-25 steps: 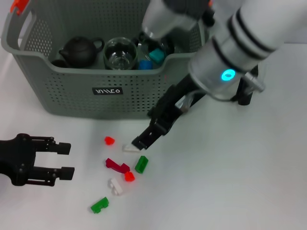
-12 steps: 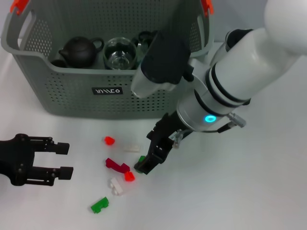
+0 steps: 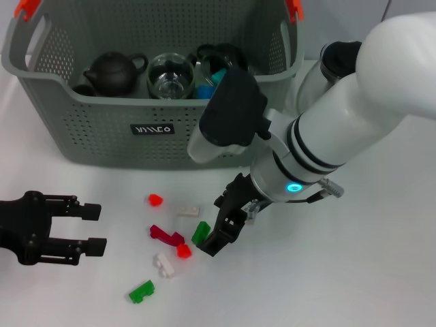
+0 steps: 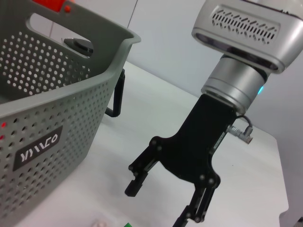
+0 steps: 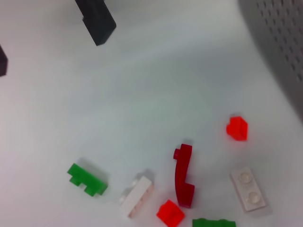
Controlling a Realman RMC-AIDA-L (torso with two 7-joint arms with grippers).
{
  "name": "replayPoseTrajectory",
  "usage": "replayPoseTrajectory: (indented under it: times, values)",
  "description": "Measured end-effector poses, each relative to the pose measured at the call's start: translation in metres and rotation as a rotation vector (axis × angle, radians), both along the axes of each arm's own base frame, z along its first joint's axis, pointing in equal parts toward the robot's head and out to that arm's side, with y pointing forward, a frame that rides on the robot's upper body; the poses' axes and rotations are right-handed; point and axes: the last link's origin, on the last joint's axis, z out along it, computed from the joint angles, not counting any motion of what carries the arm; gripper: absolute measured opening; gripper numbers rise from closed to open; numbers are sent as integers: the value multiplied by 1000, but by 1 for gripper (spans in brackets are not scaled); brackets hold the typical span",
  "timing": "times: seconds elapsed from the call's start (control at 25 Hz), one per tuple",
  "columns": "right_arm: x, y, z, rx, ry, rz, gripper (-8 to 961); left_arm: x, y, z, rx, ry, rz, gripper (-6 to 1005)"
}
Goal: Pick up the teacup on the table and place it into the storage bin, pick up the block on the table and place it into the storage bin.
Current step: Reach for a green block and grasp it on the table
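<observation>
Head view: right claw (image 3: pixel 216 235) spread wide just beside green block (image 3: pixel 201 233) on table (image 3: pixel 354 272); left claw (image 3: pixel 92 228) parked, fingers apart.

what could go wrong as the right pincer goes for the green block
The right pincer, open, hangs just beside the green block, with a red block and a dark red piece crowded close. Closing here may nudge or catch a neighbour instead. The block is small and low, so it may slip from the fingertips. The storage bin wall stands close behind, so the lift must clear its rim.
</observation>
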Motion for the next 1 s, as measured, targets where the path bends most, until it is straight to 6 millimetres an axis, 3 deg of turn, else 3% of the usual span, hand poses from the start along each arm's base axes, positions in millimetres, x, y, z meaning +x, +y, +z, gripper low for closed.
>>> replayPoseTrajectory:
  times: [0.32,1.0]
  values:
    - [3,-2,-14,17,2,29,904,0,0,0,0,-1,-3,736]
    - [10,-6,-24,26,-5,66,900,-1,0,-2,1,-3,1,736]
